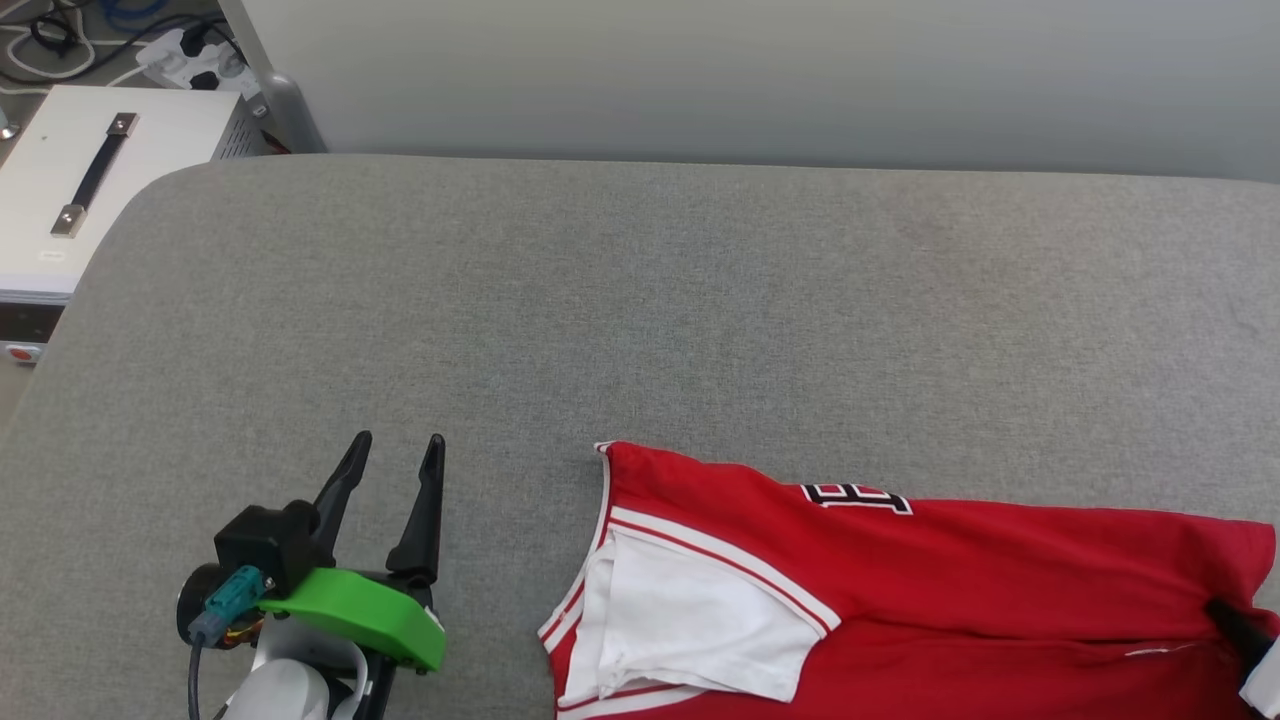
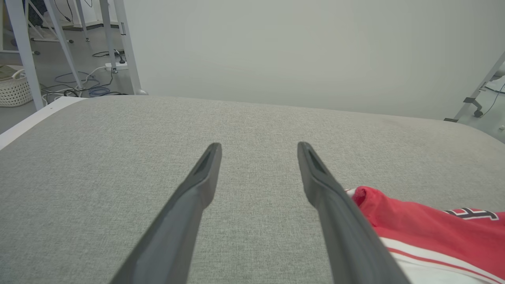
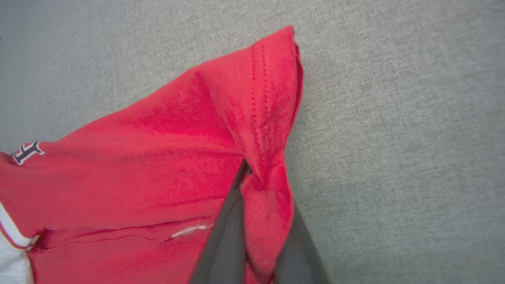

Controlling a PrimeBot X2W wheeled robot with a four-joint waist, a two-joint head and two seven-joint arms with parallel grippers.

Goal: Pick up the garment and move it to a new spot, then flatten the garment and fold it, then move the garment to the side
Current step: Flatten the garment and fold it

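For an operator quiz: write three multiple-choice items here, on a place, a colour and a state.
1. Where is the garment from the left tool? A) to its right B) to its left C) beneath it
2. Colour of the sleeve? A) blue B) white C) black
3. The right tool is: A) open, empty B) shut on the garment C) shut, empty

1 A: the head view shows it on that tool's right.
2 B: a white panel.
3 B: red fabric is pinched in it.
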